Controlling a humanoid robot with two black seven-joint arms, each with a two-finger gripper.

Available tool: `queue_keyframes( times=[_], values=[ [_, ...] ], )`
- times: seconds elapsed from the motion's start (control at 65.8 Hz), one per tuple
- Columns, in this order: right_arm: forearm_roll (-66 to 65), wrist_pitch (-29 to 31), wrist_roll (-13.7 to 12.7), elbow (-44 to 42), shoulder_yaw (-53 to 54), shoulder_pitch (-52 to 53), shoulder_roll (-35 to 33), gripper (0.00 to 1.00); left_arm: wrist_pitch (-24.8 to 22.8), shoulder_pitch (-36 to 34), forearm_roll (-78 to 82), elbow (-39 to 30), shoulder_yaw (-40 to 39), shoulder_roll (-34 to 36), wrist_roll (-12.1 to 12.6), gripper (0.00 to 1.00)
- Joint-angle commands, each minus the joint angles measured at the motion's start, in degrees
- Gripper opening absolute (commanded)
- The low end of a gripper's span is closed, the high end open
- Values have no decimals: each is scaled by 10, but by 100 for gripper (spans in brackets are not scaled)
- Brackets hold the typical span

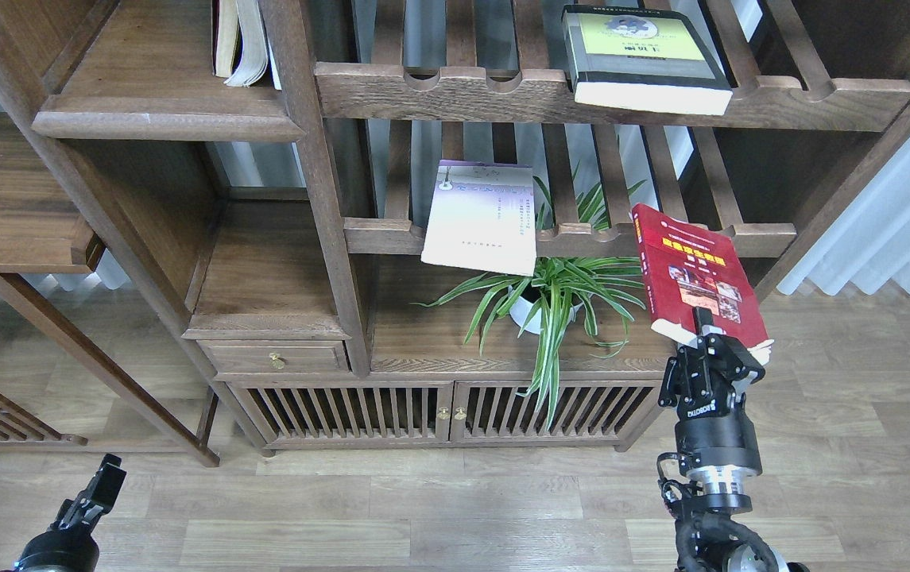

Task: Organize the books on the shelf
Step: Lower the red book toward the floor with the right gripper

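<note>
My right gripper [707, 332] is shut on the lower edge of the red book [689, 258], which it holds tilted in front of the right end of the middle slatted rack. The thin lavender-cream book [482, 218] lies on that rack and overhangs its front rail. On the upper slatted rack lies the thick yellow-green-and-grey book [645, 59]. At the upper left is the solid shelf [168, 119], with a few pale books [240, 40] standing at its right end. My left gripper [107, 475] hangs low at the bottom left, dark and small, far from the unit.
A potted spider plant [550, 306] stands on the cabinet top [423, 342] just left of the red book. Below are a small drawer [276, 359] and slatted doors [447, 411]. A white curtain [892, 238] hangs at the right. Wooden floor [423, 508] lies in front.
</note>
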Motion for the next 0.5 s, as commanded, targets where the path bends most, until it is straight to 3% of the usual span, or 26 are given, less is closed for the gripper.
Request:
queue_keyframes(
  times=[0.0,0.137,0.486],
  values=[
    [-267,0,-25,-105,-197,95,0,5,0,31,7,0,12,-9,0,100],
    [-292,0,-37,-108,-188,65,0,6,0,32,7,0,12,-10,0,100],
    [-291,0,-36,-110,-160,58,0,5,0,34,7,0,12,-9,0,100]
  ],
)
